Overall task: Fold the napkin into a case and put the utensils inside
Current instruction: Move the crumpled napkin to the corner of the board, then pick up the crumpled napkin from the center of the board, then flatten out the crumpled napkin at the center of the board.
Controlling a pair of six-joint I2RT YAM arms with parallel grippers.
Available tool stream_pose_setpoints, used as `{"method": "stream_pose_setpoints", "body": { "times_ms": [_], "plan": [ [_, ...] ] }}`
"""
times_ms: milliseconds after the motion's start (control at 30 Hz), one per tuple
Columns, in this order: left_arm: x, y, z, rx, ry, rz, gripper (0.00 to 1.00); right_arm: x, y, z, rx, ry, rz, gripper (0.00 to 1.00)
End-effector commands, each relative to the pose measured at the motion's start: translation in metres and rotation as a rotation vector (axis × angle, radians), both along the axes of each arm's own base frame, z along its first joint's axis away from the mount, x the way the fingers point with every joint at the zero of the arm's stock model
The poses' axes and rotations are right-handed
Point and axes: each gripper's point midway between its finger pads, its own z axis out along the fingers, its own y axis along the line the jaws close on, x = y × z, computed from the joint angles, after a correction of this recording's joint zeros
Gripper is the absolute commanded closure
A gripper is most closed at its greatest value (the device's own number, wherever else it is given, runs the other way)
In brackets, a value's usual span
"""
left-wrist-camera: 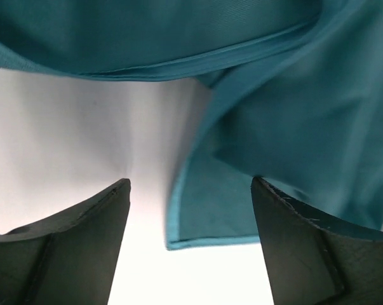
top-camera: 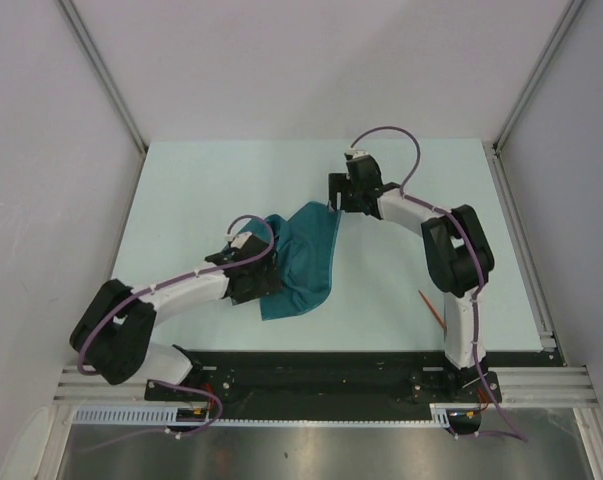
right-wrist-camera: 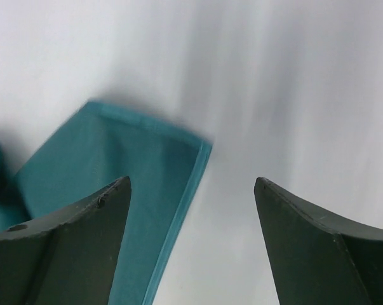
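The teal napkin point(top-camera: 303, 262) lies crumpled and partly folded over itself in the middle of the table. My left gripper point(top-camera: 263, 272) stands open at its left edge; in the left wrist view a hemmed corner of the napkin point(left-wrist-camera: 216, 210) lies between the spread fingers, held by neither. My right gripper point(top-camera: 335, 203) is open at the cloth's far right corner; the right wrist view shows that corner of the napkin point(right-wrist-camera: 147, 159) flat on the table beside the left finger point(right-wrist-camera: 83, 241). A thin orange-red utensil point(top-camera: 433, 309) lies by the right arm's base.
The pale table point(top-camera: 201, 190) is walled by grey panels with metal rails left and right. A black base strip point(top-camera: 311, 375) with the arm mounts runs along the near edge.
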Motion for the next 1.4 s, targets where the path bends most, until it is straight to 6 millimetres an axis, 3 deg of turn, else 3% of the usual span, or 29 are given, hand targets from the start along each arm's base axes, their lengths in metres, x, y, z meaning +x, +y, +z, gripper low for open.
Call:
{"method": "stream_pose_setpoints", "body": {
  "times_ms": [0,100,133,233,367,433,467,567,633,667,700,733,767,800,867,900,1000,1033,1067,1133,1167,1233,1267,1300,1333,1367],
  "plan": [
    [0.006,0.006,-0.008,0.043,0.010,0.052,0.11,0.027,-0.005,-0.015,-0.184,0.000,-0.014,0.16],
    [0.007,0.003,-0.018,0.036,0.020,0.049,0.04,0.039,-0.004,-0.019,-0.265,-0.015,-0.004,0.16],
    [0.007,0.002,-0.020,0.036,0.029,0.050,0.04,0.037,-0.004,-0.032,-0.297,0.012,0.000,0.16],
    [-0.001,-0.002,-0.031,0.014,0.069,0.046,0.06,0.041,-0.005,-0.040,-0.329,0.025,-0.003,0.19],
    [-0.015,-0.004,-0.045,-0.027,0.111,0.066,0.22,0.038,-0.001,-0.049,-0.312,0.049,0.017,0.26],
    [-0.016,-0.008,-0.046,-0.065,0.098,0.060,0.33,0.036,0.000,-0.054,-0.315,0.061,0.026,0.35],
    [-0.015,-0.009,-0.046,-0.073,0.092,0.048,0.45,0.035,0.000,-0.057,-0.318,0.071,0.029,0.39],
    [-0.010,-0.020,-0.040,-0.116,0.061,-0.015,0.66,0.026,-0.002,-0.062,-0.312,0.110,0.025,0.56],
    [-0.004,-0.031,-0.028,-0.166,0.021,-0.055,0.74,0.018,-0.005,-0.066,-0.300,0.130,0.022,0.70],
    [-0.001,-0.033,-0.023,-0.172,0.001,-0.083,0.83,0.016,-0.008,-0.065,-0.287,0.129,0.018,0.76],
    [0.001,-0.035,-0.017,-0.177,-0.016,-0.097,0.89,0.020,-0.009,-0.049,-0.257,0.092,0.000,0.89],
    [0.004,-0.037,-0.010,-0.181,-0.035,-0.110,0.94,0.013,-0.017,-0.050,-0.257,0.102,-0.012,0.96],
    [0.012,-0.041,0.010,-0.191,-0.090,-0.137,1.00,0.012,-0.020,-0.043,-0.240,0.095,-0.021,1.00],
    [0.015,-0.041,0.019,-0.192,-0.114,-0.149,1.00,0.017,-0.029,-0.012,-0.198,0.050,-0.057,1.00],
    [0.026,-0.043,0.058,-0.207,-0.217,-0.180,1.00,0.009,-0.043,0.006,-0.163,0.037,-0.077,1.00],
    [0.029,-0.045,0.075,-0.221,-0.262,-0.192,1.00,0.010,-0.052,0.048,-0.116,-0.036,-0.107,1.00],
    [0.038,-0.047,0.145,-0.270,-0.444,-0.244,1.00,-0.010,-0.071,0.086,-0.080,-0.101,-0.134,1.00],
    [0.040,-0.049,0.171,-0.293,-0.502,-0.254,1.00,-0.019,-0.078,0.128,-0.040,-0.179,-0.147,1.00],
    [0.039,-0.047,0.190,-0.308,-0.551,-0.259,1.00,-0.029,-0.078,0.140,-0.012,-0.194,-0.136,1.00],
    [0.034,-0.042,0.244,-0.367,-0.674,-0.258,1.00,-0.054,-0.083,0.158,0.029,-0.213,-0.133,1.00],
    [0.031,-0.040,0.260,-0.380,-0.710,-0.262,1.00,-0.073,-0.085,0.193,0.081,-0.279,-0.117,1.00],
    [0.018,-0.033,0.296,-0.415,-0.778,-0.279,1.00,-0.103,-0.089,0.209,0.126,-0.310,-0.103,1.00],
    [0.012,-0.029,0.323,-0.430,-0.838,-0.296,1.00,-0.130,-0.089,0.246,0.188,-0.394,-0.065,1.00],
    [0.005,-0.026,0.339,-0.445,-0.877,-0.309,1.00,-0.147,-0.088,0.249,0.206,-0.398,-0.031,1.00],
    [-0.011,-0.020,0.369,-0.493,-0.951,-0.332,1.00,-0.162,-0.087,0.260,0.228,-0.423,0.001,1.00],
    [-0.020,-0.016,0.384,-0.515,-0.996,-0.346,1.00,-0.195,-0.083,0.290,0.276,-0.499,0.075,1.00]
  ]
}}
